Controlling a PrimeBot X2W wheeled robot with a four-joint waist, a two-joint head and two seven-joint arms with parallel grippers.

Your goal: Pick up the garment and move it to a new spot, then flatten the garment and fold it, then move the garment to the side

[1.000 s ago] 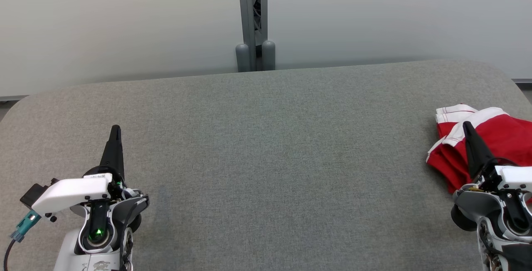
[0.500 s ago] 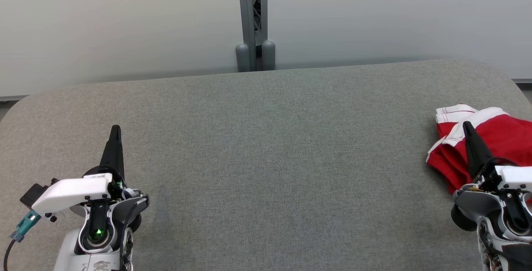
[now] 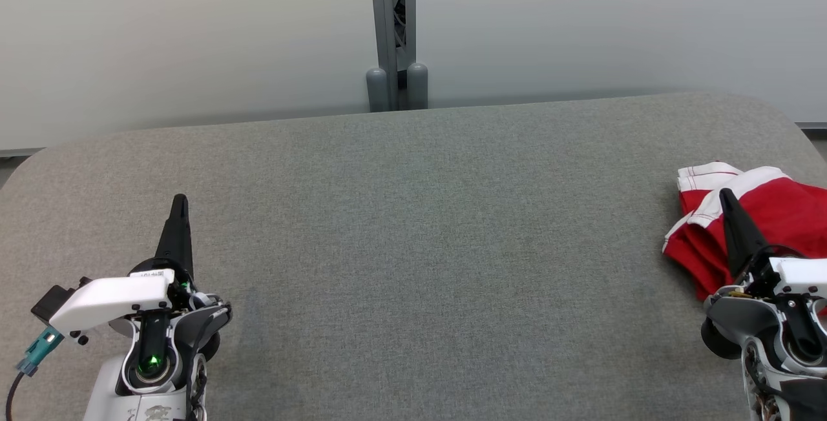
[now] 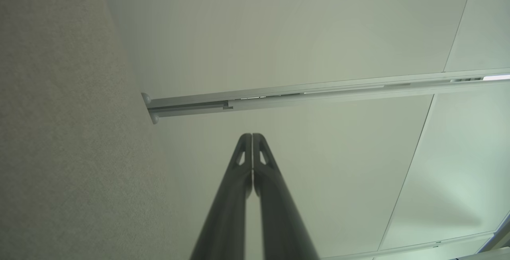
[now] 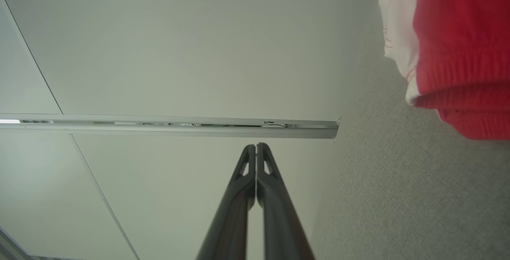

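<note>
The broad grey desk (image 3: 413, 246) is carrying the red-and-white garment (image 3: 785, 214) at its far right edge, lying as a loosely layered bundle that is running out of the head view. That is fitting either a heap awaiting pickup or a folded piece already set aside. The right claw (image 3: 725, 195) is hovering just beside it and the left claw (image 3: 179, 201) well apart, both pinched together on nothing, with only a grey post (image 3: 392, 33) standing behind the desk and nothing blocking the way.

Grey table top (image 3: 413, 246): a broad open stretch runs from the left gripper (image 3: 179, 201) across to the right gripper (image 3: 724, 195), with room to pass. Obstacles: red-and-white garment (image 3: 788, 211) heaped at the right edge, just beside the right gripper's fingers. Grey post (image 3: 392, 33) and wall panels (image 3: 194, 40) stand close behind the far edge.
</note>
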